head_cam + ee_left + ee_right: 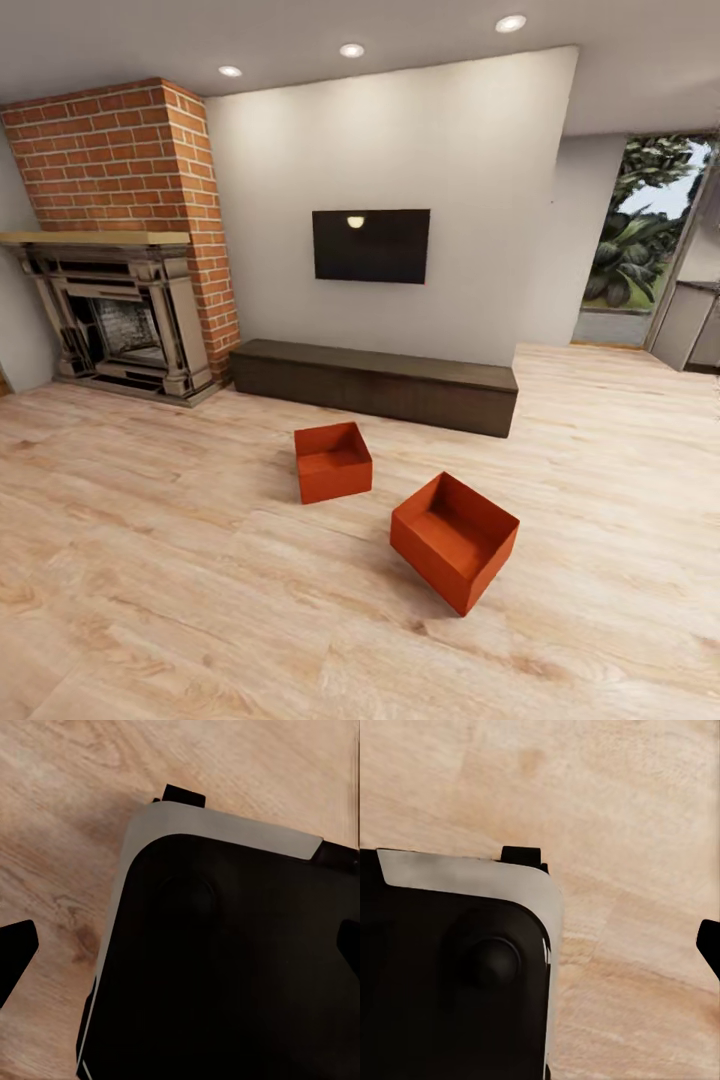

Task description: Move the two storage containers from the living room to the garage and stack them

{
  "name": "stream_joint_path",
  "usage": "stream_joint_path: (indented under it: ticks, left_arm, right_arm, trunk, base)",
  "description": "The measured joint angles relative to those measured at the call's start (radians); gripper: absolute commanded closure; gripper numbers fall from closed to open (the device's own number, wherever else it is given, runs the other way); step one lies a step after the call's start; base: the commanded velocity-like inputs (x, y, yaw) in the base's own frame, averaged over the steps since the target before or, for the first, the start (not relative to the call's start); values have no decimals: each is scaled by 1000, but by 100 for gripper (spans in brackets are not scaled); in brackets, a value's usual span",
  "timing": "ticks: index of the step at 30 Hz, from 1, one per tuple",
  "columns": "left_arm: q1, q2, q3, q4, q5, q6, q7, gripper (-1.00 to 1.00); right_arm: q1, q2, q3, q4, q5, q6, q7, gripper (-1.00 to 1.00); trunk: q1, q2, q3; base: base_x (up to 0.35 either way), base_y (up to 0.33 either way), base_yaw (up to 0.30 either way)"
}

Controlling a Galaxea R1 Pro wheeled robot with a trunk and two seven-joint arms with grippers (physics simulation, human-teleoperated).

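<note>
Room evenly bright. Three recessed ceiling lights (351,49) glow above the dark wall screen (371,245), one mirrored as a small glare spot on it. Daylight enters by the window (645,235) right of the screen. Soft shadows left of both orange bins (333,461) (455,540). Walls bow toward the edges; wrist views soft, slightly blurred.
</note>
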Motion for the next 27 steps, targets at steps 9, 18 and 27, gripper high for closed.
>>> stream_joint_path:
  ticks: [9, 18, 27]
  left_arm:
    - [0, -1, 0, 0, 0, 0, 0, -100]
    - [1, -1, 0, 0, 0, 0, 0, -100]
    - [0, -1, 0, -1, -1, 0, 0, -100]
  right_arm:
    - [0, -1, 6, 0, 1, 0, 1, -100]
    - [0, -1, 8, 0, 4, 0, 2, -100]
    - [0, 0, -3, 0, -3, -1, 1, -100]
  trunk:
    - [0, 0, 0]
    - [0, 0, 0]
    - [0, 0, 0]
  base:
    - [320, 159, -18]
    - [316, 182, -1]
    - [316, 183, -36]
